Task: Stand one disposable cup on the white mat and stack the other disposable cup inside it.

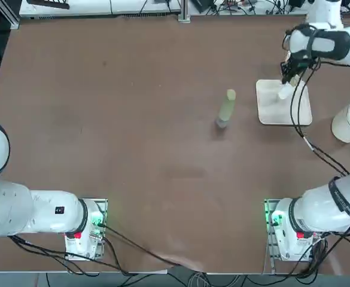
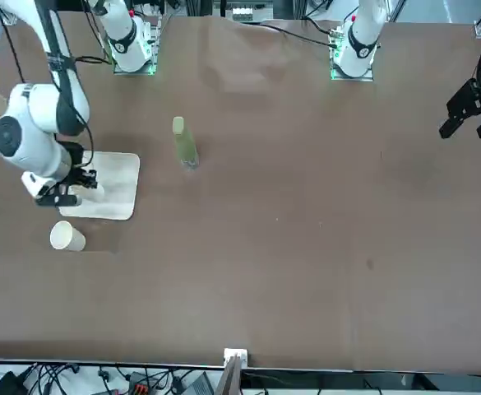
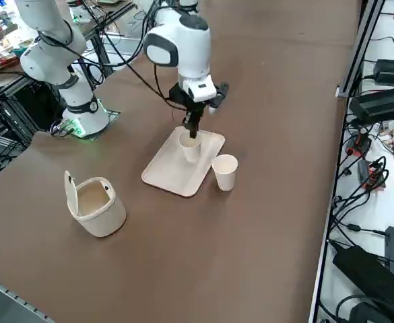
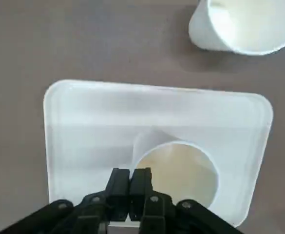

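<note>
The white mat [image 3: 184,176], a smooth, flat square with rounded corners and a faint raised rim, lies on the matt brown surface [image 3: 250,256]. One disposable cup [image 3: 190,149], white, smooth-walled and tapered towards its base, stands upright on the white mat. The second cup [image 3: 225,172], of like form, stands upright and open-mouthed on the surface, just beyond the edge of the white mat farthest from the robot's bases; the cups are apart, not stacked. The right gripper [image 4: 131,171] is over the white mat, at the rim of the first cup; its black, squared jaws are pressed together, and whether they pinch the thin cup wall I cannot tell. To the right of the white mat is a round white bin [image 3: 100,210], its lid [image 3: 71,193] raised. To the left of the white mat, well apart from the bin, is a slender, pale green cylindrical container [image 1: 226,109] with a rounded top.
</note>
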Controlling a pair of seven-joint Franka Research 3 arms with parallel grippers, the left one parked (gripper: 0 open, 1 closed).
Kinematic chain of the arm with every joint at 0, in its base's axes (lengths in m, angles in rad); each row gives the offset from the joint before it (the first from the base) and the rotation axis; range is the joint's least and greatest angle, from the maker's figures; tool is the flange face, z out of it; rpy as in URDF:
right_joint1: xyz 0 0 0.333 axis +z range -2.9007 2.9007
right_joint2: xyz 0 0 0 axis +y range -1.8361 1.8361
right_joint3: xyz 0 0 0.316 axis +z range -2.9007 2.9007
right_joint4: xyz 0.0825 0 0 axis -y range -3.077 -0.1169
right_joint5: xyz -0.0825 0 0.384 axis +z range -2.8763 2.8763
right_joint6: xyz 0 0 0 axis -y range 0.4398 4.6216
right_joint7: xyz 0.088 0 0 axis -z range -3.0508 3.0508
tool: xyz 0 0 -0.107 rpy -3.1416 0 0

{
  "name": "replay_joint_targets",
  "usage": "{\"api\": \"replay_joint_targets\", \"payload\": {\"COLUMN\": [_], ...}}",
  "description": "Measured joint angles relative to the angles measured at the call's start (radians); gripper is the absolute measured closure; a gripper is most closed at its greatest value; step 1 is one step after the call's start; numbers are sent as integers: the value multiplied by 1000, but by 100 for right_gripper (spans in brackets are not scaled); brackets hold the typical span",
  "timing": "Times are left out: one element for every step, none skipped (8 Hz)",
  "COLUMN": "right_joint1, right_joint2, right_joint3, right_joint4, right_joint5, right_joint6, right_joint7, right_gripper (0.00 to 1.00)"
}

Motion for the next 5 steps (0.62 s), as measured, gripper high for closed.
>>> {"api": "replay_joint_targets", "payload": {"right_joint1": [0, -1, -1, -2, -2], "right_joint2": [-4, -10, -11, -11, -13], "right_joint3": [0, 0, 0, 0, 0], "right_joint4": [-9, -14, -14, -14, -14], "right_joint5": [0, 0, -1, -1, -1], "right_joint6": [1, 0, 0, 0, 0], "right_joint7": [-2, -4, -14, -29, -41], "right_gripper": [97, 96, 86, 70, 50]}}
